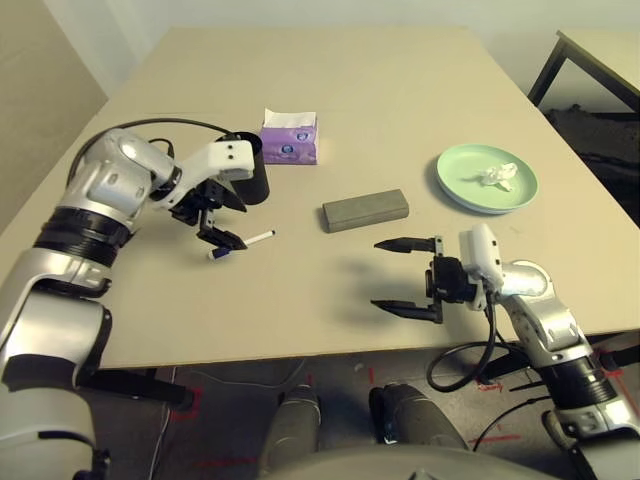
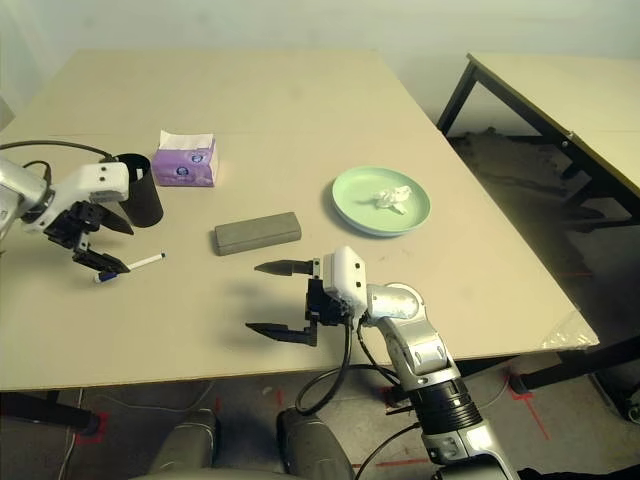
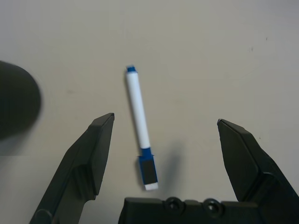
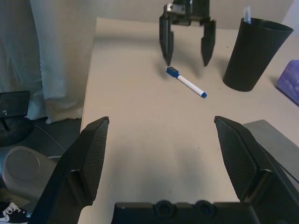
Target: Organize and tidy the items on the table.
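A white marker (image 3: 140, 126) with blue ends lies on the beige table (image 1: 400, 80). My left gripper (image 1: 235, 225) hangs open just above it, fingers either side and not touching. Behind that stands the black cup (image 4: 254, 53) with a second marker (image 4: 246, 14) sticking out. The grey glasses case (image 1: 365, 210) lies mid-table. A crumpled white tissue (image 1: 498, 176) rests on the light-green plate (image 1: 475, 195) at the right. My right gripper (image 1: 377, 273) is open and empty near the front edge. Sunglasses and the light-blue plate are out of view.
A purple tissue pack (image 1: 290, 138) stands behind the cup. A second table (image 2: 560, 90) with dark legs stands to the right, across a gap. Cables hang below the front edge of the table by my right arm.
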Robot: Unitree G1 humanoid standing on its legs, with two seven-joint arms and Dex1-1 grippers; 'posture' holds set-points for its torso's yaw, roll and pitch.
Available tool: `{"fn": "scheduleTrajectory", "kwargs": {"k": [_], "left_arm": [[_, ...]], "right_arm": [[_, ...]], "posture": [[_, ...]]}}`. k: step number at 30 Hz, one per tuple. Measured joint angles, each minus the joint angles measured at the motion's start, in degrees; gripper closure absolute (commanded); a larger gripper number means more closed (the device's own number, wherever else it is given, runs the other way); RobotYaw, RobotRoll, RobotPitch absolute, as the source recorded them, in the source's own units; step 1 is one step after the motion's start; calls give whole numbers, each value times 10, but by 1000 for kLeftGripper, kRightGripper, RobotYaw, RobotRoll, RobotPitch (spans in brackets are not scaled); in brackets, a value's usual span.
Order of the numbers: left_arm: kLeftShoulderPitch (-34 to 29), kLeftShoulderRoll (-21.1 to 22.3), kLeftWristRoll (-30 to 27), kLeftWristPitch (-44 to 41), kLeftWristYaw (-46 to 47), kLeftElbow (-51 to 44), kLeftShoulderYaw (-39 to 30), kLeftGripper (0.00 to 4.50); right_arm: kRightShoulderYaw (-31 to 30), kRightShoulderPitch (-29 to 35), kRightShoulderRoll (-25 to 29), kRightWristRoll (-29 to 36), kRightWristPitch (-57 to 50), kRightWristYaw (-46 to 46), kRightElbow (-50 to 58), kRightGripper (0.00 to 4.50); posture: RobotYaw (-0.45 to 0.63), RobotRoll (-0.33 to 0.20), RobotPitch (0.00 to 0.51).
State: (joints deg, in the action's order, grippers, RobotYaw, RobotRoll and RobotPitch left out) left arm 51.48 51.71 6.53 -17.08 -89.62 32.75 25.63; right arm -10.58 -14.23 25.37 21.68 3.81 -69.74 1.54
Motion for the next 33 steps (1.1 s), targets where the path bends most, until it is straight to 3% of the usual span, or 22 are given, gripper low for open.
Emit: {"fn": "scheduleTrajectory", "kwargs": {"k": [10, 14, 24, 33], "left_arm": [[-12, -37, 27, 65, 46, 96, -5, 25], [6, -53, 43, 112, 73, 161, -8, 939], [22, -78, 53, 191, 107, 239, -32, 4407], [15, -70, 24, 183, 91, 200, -87, 4461]], "right_arm": [[0, -6, -1, -1, 0, 0, 0, 0], [0, -6, -1, -1, 0, 1, 0, 0], [0, -8, -1, -2, 0, 6, 0, 0], [0, -15, -1, -2, -1, 8, -6, 0]], "posture": [[-33, 0, 70], [-37, 0, 71], [-30, 0, 74], [-21, 0, 75]]}}
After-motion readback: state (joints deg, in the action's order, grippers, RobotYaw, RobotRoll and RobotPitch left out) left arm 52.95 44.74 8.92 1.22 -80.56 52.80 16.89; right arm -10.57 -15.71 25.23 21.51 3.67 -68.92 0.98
